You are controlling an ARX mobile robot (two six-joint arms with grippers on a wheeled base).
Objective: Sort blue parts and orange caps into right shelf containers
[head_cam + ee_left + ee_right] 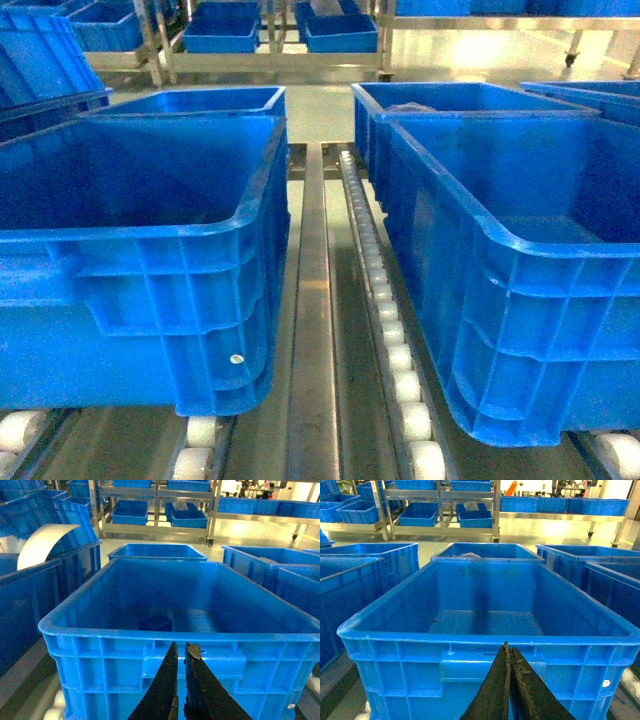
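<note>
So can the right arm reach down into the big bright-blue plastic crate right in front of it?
Probably yes. The right gripper, jaws shut and empty, sits just outside the near wall of the bright-blue plastic crate, whose open top is uncovered; it would need to lift over the rim first.

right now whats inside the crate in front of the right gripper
The crate looks bare down to its blue floor; no parts or caps show. Its near wall hides the closest strip of floor. The right gripper is shut outside it.

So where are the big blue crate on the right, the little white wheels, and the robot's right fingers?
right crate (520,330), head view, front wall.
white rollers (398,357), head view, one roller's top.
right fingers (497,690), right wrist view, left finger.
</note>
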